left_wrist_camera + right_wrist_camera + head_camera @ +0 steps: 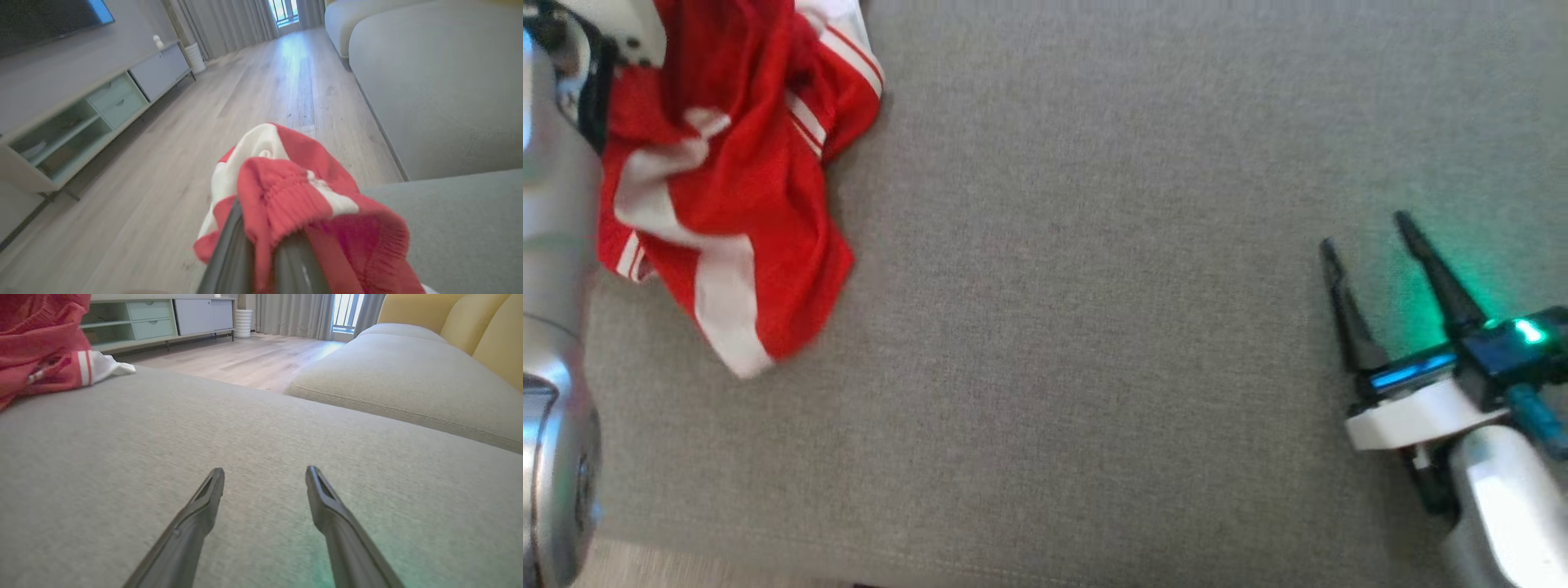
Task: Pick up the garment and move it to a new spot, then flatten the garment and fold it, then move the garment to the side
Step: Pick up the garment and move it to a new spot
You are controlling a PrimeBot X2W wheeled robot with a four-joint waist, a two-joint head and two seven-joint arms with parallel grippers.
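The garment (743, 188) is red with white stripes and lies crumpled at the far left of the grey sofa cushion (1094, 327). In the left wrist view my left gripper (263, 245) is shut on a bunched red ribbed edge of the garment (286, 192), and the cloth hides its fingertips. My right gripper (1364, 231) stands open at the right, just above the bare cushion and far from the cloth. In the right wrist view its two fingers (204, 506) are spread wide, with nothing between them, and the garment (36, 355) lies at the upper left.
My silver left forearm (556, 245) runs down the left edge of the head view. Past the cushion's edge are a wooden floor (245, 102) and a low TV cabinet (102, 106). Another sofa seat (408, 375) with yellow back cushions (490, 326) lies beyond.
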